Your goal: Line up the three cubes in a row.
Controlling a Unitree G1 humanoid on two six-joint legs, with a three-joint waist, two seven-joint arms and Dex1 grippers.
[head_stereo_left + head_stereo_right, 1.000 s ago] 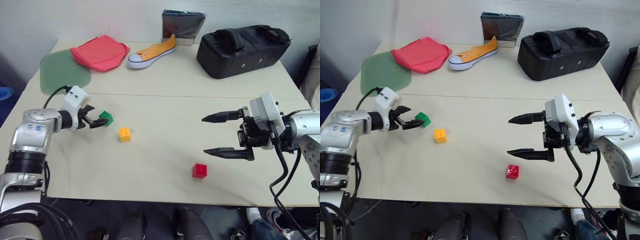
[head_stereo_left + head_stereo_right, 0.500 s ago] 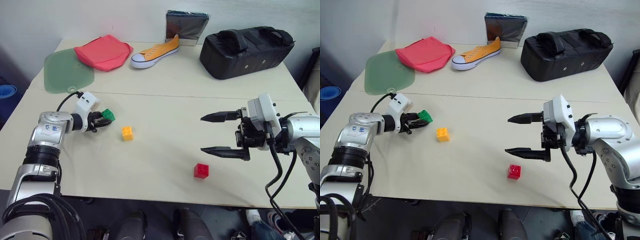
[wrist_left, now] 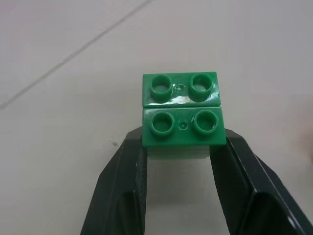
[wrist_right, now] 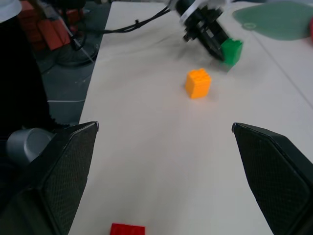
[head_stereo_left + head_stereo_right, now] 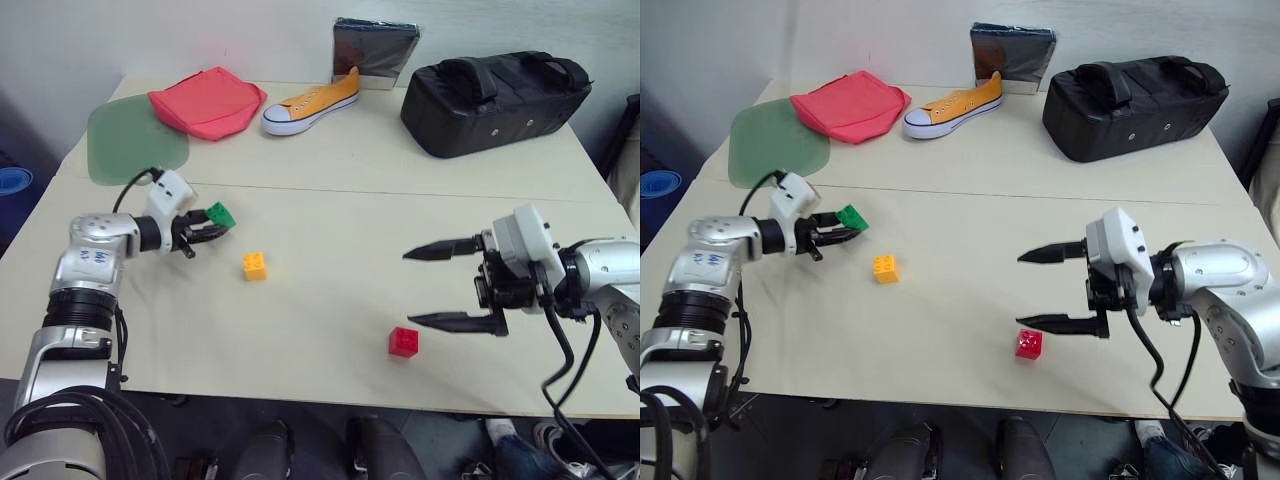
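Jaws around studded green cube (image 3: 183,112) — glossy.

The green cube (image 5: 851,217) is clamped by the left gripper (image 5: 840,226); the red cube (image 5: 1029,344) lies just below the spread right gripper (image 5: 1022,290).

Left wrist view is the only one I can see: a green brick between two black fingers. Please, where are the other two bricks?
Observer: The yellow-orange brick sits on the table just right of the green brick; the red brick lies further right, nearer the front edge.
Operator: Is the green one lifted?
Observer: It looks so; the left claw holds it a little above the table.
Operator: And the right claw?
Observer: The right claw hangs wide open, empty, just right of the red brick.
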